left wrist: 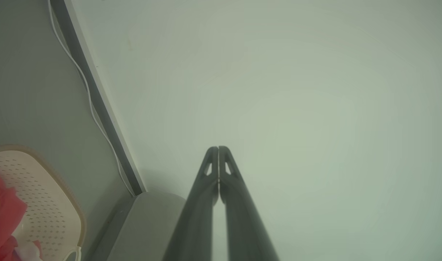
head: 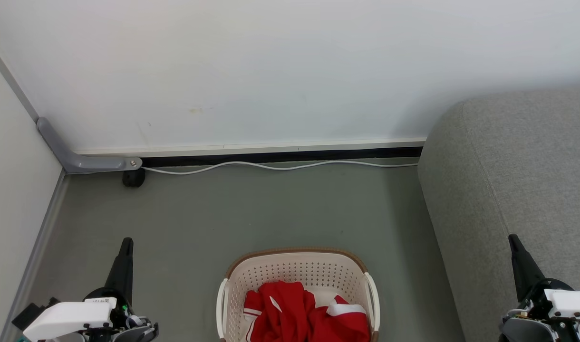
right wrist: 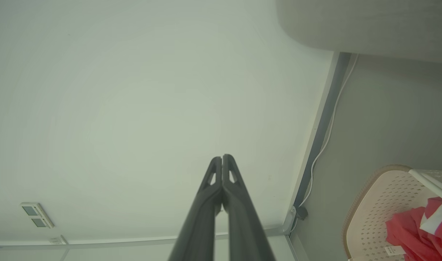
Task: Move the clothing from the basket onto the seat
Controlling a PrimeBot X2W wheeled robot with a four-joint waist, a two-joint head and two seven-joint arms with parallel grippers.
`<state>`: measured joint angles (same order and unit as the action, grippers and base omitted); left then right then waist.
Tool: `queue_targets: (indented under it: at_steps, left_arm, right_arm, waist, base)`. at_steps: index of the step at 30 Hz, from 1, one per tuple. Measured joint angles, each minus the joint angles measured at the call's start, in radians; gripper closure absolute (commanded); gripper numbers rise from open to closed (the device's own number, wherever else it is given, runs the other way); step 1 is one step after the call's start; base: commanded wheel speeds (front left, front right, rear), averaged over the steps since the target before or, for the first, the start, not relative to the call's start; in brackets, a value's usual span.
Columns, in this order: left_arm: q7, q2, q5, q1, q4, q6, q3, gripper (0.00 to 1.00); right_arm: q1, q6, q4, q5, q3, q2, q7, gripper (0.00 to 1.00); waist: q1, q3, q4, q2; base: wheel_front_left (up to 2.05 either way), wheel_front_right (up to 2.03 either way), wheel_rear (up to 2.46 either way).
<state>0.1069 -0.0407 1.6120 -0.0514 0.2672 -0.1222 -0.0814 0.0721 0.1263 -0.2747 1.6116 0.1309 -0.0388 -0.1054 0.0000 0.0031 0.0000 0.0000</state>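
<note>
Left gripper (head: 126,244): the two long dark fingers are pressed together to a point with nothing between them. It sits low on my left, aimed at the white wall (head: 271,71). Right gripper (head: 513,240): the same, fingers flat against each other and empty, low on my right in front of the seat (head: 518,156). Each wrist view looks along shut fingers at bare wall, with the basket off at one edge.

The laundry basket (head: 294,251) stands on the grey floor (head: 214,213) between the two grippers, well apart from both fingertips. The clothing (head: 290,311) lies heaped inside it: red fabric, with white trim bands on one piece. The seat, a grey upholstered sofa cushion, rises just to the right of the basket. I see nothing red on the part in view.

My read: the task is at its start and the reach-in is not yet begun.

The next move calls for:
- Picking an arm. The right is nearer the seat.
- Spreading its fingers, tipping the wrist down and lowering over the heap.
- Pinching a raised fold.

Risks, as I judge them:
- The garments look tangled, so one pull may drag both.
- A fingertip could catch the perforated wall or a handle.
- The basket may slide.
</note>
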Motion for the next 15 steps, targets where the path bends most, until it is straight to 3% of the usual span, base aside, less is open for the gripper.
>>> queue_targets:
  at_steps: [15]
  left_arm:
    - [0.0,0.0,0.0,0.0,0.0,0.0,0.0,1.0]
  right_arm:
    - [0.0,0.0,0.0,0.0,0.0,0.0,0.0,1.0]
  waist:
    - [0.0,0.0,0.0,0.0]
  base:
    - [0.0,0.0,0.0]
